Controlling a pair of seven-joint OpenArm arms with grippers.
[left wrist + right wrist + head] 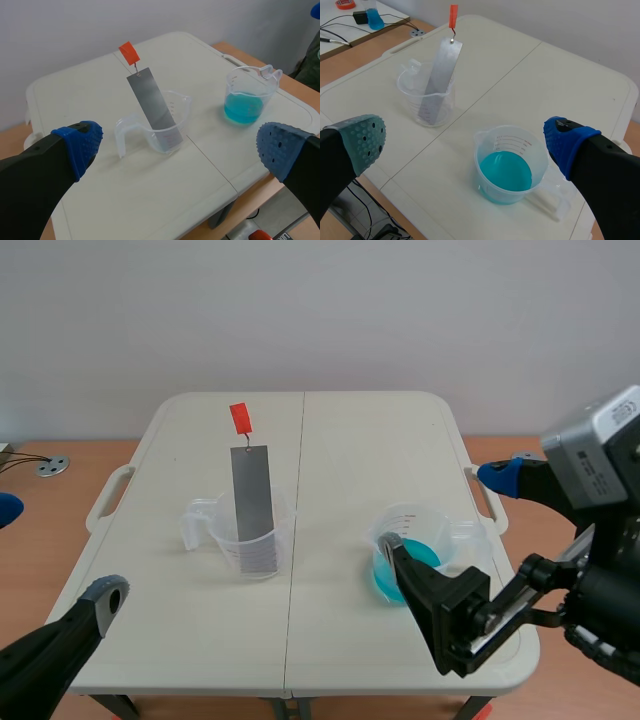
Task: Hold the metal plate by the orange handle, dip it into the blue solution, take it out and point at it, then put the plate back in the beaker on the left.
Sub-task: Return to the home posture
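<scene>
A: Status, please.
B: I see the metal plate (252, 502) leaning in the clear left beaker (224, 536), its orange handle (240, 418) sticking up. The right beaker (511, 137) holds blue solution (505, 172).
A: Hands?
B: My left gripper (180, 147) and right gripper (465, 141) are wide apart, holding nothing. Both beakers stand on the white table (370, 450), with a plain wall (320, 310) behind.

A cream folding table (360, 450) bears two clear beakers. The left beaker (224, 532) stands just beside its centre seam. The right beaker (436, 532) holds blue liquid (426, 558).
</scene>
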